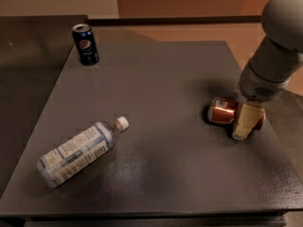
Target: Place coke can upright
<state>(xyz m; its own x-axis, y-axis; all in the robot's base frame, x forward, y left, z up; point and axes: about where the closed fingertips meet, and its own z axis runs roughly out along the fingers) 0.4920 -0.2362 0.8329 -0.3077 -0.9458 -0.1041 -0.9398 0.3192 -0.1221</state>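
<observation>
The coke can (pixel 222 111) lies on its side on the dark grey table (pixel 156 79), at the right side. It is red and shiny, with one silver end facing left. My gripper (pixel 245 126) hangs from the grey arm straight down over the can's right half and covers its middle. A bit of red shows to the right of the gripper. The gripper's tip reaches down to the table surface beside the can.
A dark blue Pepsi can (pixel 85 44) stands upright at the far left corner. A clear plastic water bottle (pixel 80 150) with a white cap lies on its side at the front left. The table's right edge runs close to the coke can.
</observation>
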